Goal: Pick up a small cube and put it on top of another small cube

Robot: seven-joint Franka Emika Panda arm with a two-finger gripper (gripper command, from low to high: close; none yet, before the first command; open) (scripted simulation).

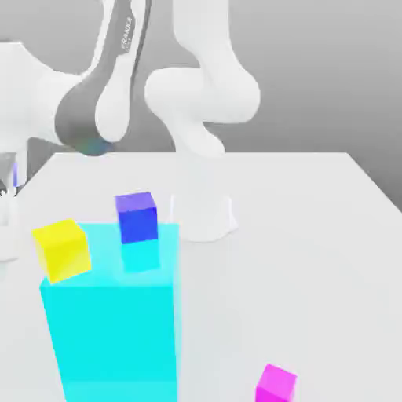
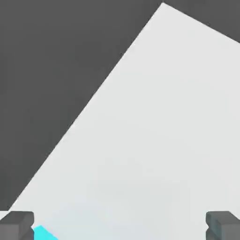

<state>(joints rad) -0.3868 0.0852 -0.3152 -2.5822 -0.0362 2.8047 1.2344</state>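
Observation:
A yellow cube point(image 1: 61, 250) sits slightly tilted at the corner of a tall cyan block point(image 1: 114, 330), on the exterior view's left. A blue cube point(image 1: 137, 217) rests on the far part of the same block's top. A magenta cube point(image 1: 275, 384) lies on the white table point(image 1: 314, 251), low on the exterior view's right. In the hand view my gripper point(image 2: 119, 227) is open, its dark fingertips point(image 2: 16, 225) far apart with only bare table between them. A sliver of the cyan block point(image 2: 43, 233) shows beside one fingertip.
The arm's white base point(image 1: 202, 212) stands on the table just behind the cyan block. The arm's links arch over the back left. In the hand view the table's edge point(image 2: 93, 101) runs diagonally against dark floor.

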